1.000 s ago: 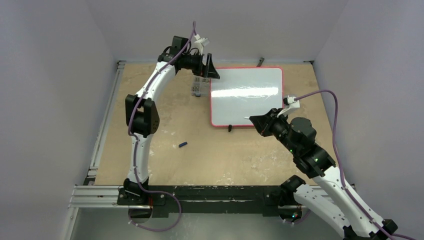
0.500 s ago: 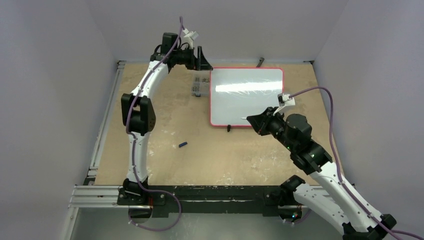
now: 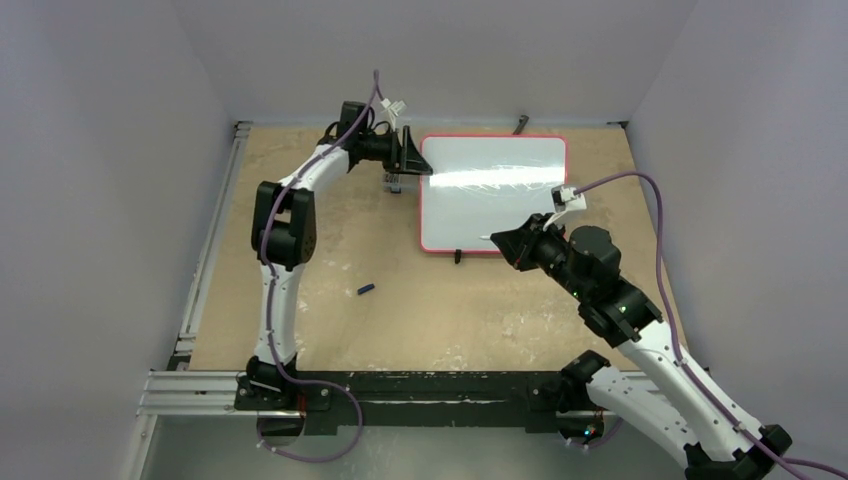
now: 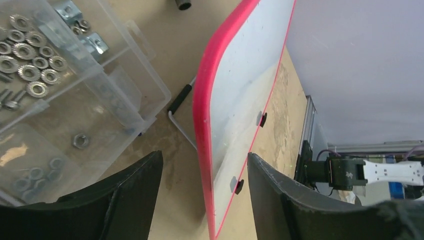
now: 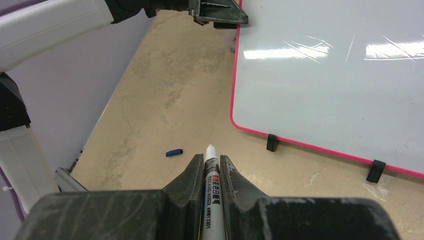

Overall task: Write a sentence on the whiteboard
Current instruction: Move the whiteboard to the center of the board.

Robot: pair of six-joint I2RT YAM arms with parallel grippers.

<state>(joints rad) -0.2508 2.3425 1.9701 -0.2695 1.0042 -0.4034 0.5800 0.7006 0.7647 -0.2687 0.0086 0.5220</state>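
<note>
Although rimmed in thin red, the whiteboard (image 3: 490, 212) shines glossy white.

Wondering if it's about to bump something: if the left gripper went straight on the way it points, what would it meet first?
The whiteboard: its red edge lies between the open fingers of the left gripper, so it would probably slide astride that edge. Depth is unclear.

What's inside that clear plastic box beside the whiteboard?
The clear box holds metal washers and nuts sorted into compartments, plus a few bent metal pieces. Its lower part is hidden behind the left fingers and cut off by the picture's edge.
</note>
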